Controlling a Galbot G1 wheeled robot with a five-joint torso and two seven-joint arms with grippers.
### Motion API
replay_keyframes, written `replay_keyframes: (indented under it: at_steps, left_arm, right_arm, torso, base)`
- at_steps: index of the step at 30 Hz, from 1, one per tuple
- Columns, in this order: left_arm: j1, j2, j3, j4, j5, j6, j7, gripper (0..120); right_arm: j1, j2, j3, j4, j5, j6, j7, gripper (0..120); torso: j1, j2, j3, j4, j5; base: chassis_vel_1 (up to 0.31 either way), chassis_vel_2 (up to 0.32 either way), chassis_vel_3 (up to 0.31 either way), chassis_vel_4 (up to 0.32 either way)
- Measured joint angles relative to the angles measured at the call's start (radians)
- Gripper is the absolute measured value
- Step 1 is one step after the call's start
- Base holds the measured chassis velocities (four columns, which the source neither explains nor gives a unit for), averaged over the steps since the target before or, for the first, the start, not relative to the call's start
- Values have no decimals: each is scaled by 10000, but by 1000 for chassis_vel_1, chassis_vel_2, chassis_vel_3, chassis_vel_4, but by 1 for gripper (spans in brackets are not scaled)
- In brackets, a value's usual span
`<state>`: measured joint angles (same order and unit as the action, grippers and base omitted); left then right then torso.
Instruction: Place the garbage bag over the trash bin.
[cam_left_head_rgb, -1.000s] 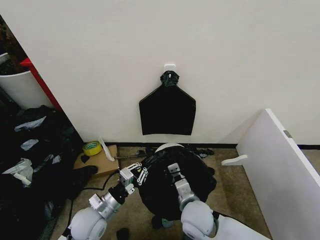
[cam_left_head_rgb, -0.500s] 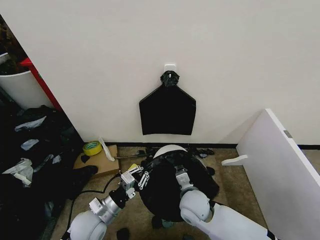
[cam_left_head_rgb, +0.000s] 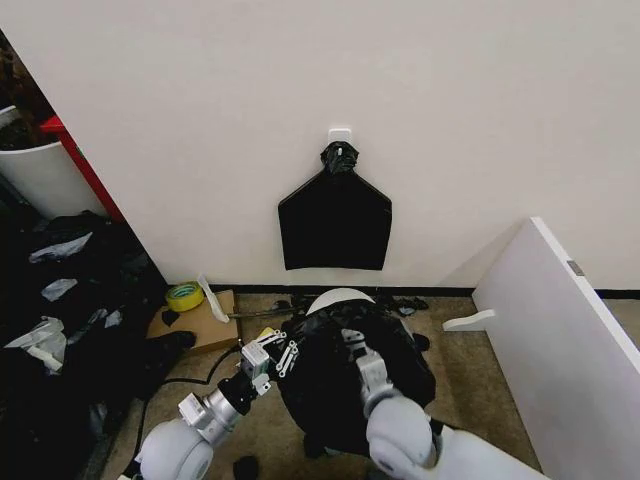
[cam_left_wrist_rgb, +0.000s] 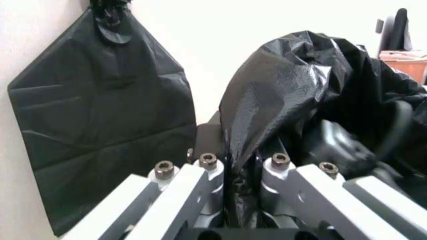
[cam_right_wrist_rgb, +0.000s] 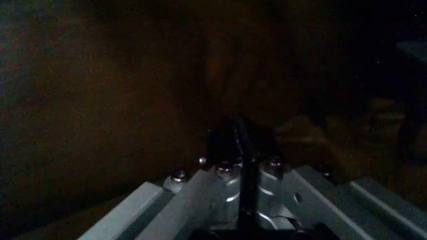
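Since a second ago the garbage bag (cam_left_head_rgb: 350, 385) has slid lower on the trash bin (cam_left_head_rgb: 338, 296), baring more rim, with the left pincer (cam_left_head_rgb: 277, 352) and right pincer (cam_left_head_rgb: 352, 345) both clamped on its film.

wall (cam_left_head_rgb: 480, 120) close behind, board (cam_left_head_rgb: 560, 340) right

You've got the crinkly black garbage bag (cam_left_head_rgb: 345, 385) draped over most of the trash bin (cam_left_head_rgb: 338, 297), just its white back rim showing.
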<state>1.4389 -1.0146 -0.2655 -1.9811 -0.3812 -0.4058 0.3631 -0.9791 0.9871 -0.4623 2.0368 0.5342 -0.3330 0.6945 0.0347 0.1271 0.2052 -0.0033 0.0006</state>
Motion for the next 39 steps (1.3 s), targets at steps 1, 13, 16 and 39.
replay_keyframes:
  at_steps: [1,13,16,39]
  left_arm:
    - [8,1,-16,-13,-6,0,-4,4]
    - [38,49,-148,-149,-78,5,-35,4]
    - [7,41,-149,-149,-104,16,-44,4]
    - [-104,-68,-49,-89,-85,35,-48,4]
  right_arm:
    - [-18,1,-91,34,54,-124,55,0]
    - [25,-35,-43,-388,-338,-1694,991,0]
    - [14,-92,79,-516,-1015,-1740,985,0]
    - [-16,182,-417,-37,724,-1929,1214,0]
  torso:
    - [0,0,0,0,0]
    - [0,0,0,0,1]
    - [0,0,0,0,1]
    - [0,0,0,0,0]
  base:
    - [0,0,0,0]
    - [0,0,0,0]
    - [0,0,0,0]
    - [0,0,0,0]
